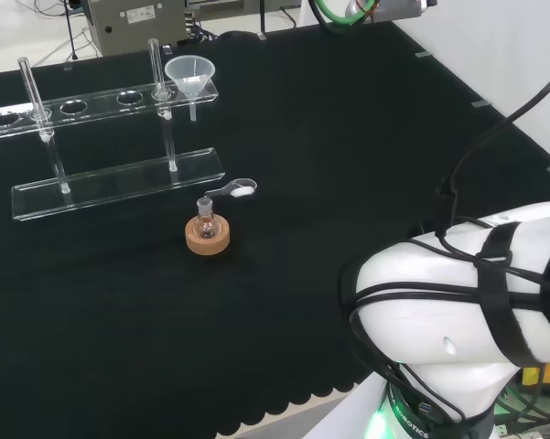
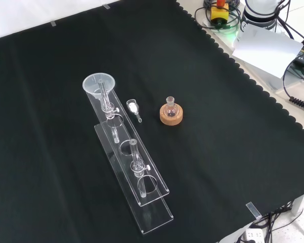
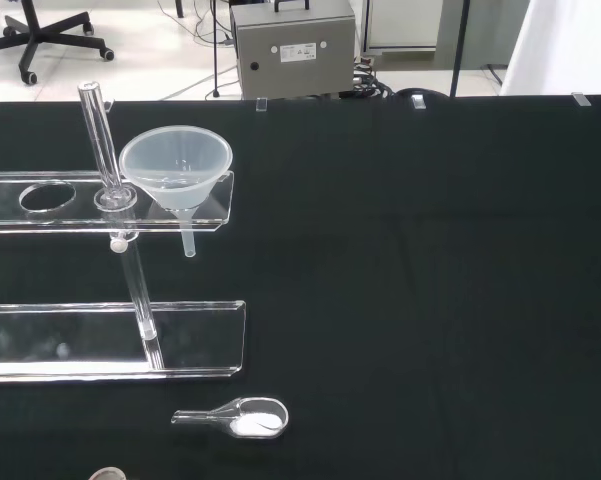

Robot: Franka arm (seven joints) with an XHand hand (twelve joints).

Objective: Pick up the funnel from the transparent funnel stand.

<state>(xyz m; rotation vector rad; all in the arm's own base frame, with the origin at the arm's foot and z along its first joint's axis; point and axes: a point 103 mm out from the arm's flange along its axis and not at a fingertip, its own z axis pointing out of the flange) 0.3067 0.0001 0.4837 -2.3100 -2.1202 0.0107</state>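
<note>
Looking over the arm in the head view, I see the funnel (image 1: 190,73) seated in the end hole of the transparent funnel stand (image 1: 119,174), near the far edge of the tabletop (image 1: 348,165). Its cone rests on the upper shelf and its stem hangs down through the hole, clear of the lower base plate. In the front view the funnel (image 2: 98,83) sits at the stand's (image 2: 134,174) far end, and the stand runs from there toward the near edge of the black cloth. Two upright clear posts carry the upper shelf, and the funnel (image 3: 176,168) is just beside one of them in the wrist view. A small clear scoop (image 2: 133,108) with white powder in its bowl lies flat on the cloth between the stand and a little round flask (image 2: 171,107), which stands upright in a cork ring (image 2: 171,116). I cannot tell the state of the hand from what I have. The arm's white links (image 1: 476,302) sit at the near right corner in the head view, well apart from the stand.
</note>
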